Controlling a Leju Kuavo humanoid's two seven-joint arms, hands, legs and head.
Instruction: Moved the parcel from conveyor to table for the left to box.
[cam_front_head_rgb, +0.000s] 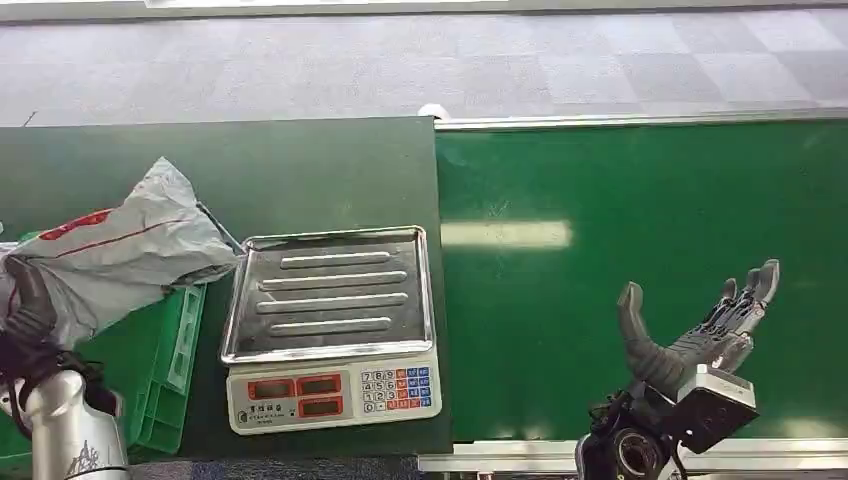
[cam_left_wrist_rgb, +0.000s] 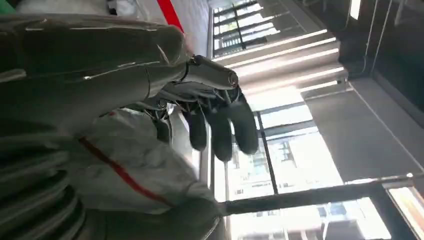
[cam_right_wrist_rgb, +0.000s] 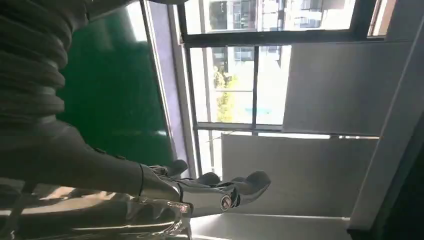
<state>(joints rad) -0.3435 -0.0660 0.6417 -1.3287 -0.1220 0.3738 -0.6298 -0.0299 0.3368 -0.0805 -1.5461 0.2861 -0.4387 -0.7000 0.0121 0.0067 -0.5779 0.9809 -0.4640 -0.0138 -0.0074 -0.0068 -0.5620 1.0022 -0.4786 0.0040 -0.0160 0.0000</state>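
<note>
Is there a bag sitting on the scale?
No, the scale tray is bare; the left hand holds the grey bag beside it.

silver forearms, grey ribbed wrist covers, dark-fingered right hand (cam_front_head_rgb: 700, 335)

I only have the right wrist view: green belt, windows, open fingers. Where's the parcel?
Observer: The left hand holds the grey parcel above the green box, left of the scale.
Operator: Anything on the scale?
Observer: No, its steel tray is bare.
Operator: Right hand, where over the belt?
Observer: The right hand hovers open over the near part of the conveyor, holding nothing.
Operator: Is the grip on the parcel firm?
Observer: In the left wrist view the fingers curl around the bag; firmness I can't judge.
</note>
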